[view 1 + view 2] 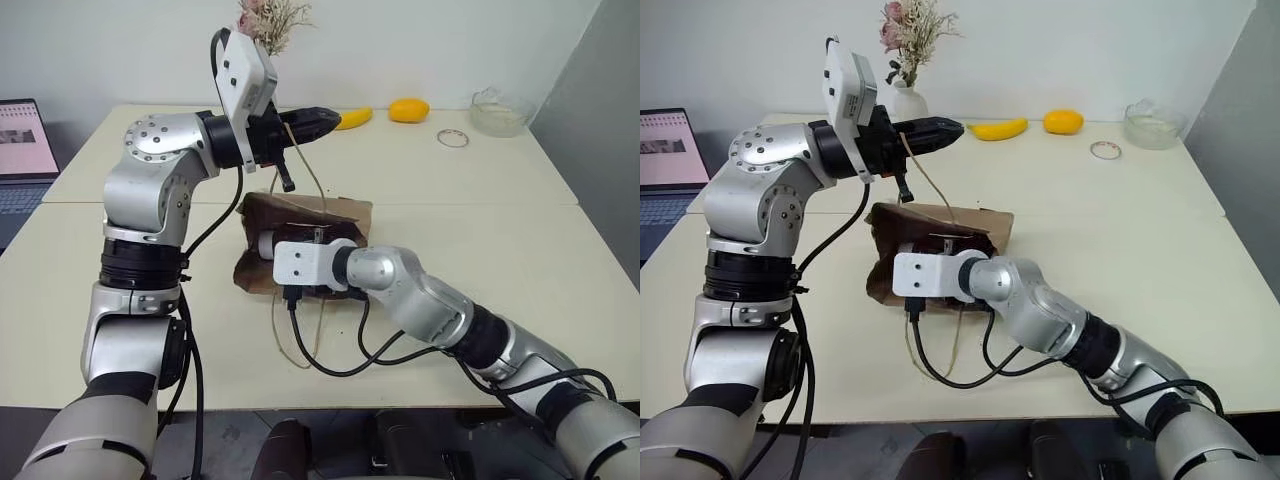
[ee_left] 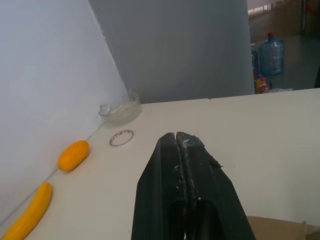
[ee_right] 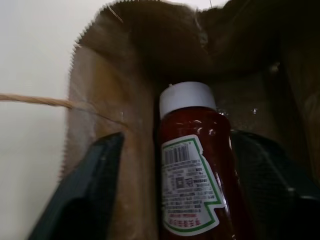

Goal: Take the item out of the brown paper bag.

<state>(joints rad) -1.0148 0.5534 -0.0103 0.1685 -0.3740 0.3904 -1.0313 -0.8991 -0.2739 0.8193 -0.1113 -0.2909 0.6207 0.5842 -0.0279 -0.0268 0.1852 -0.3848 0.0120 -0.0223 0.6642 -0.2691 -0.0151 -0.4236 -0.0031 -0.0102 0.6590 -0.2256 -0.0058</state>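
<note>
Bottle (image 3: 192, 170) lies lengthwise in bag (image 3: 100, 165), cap inward.

The bottle (image 3: 192, 165) lies between the right jaws, its lower end cut off by the picture's edge and its label print too small to read. In the head views the right gripper (image 1: 940, 262) is buried in the bag (image 1: 985, 228), fingertips hidden. The laptop (image 1: 22, 150) is cut off at the edge.

Banana (image 1: 999, 129), orange fruit (image 1: 1064, 121), glass bowl (image 1: 1152, 124); laptop (image 1: 668, 150) at left.
</note>
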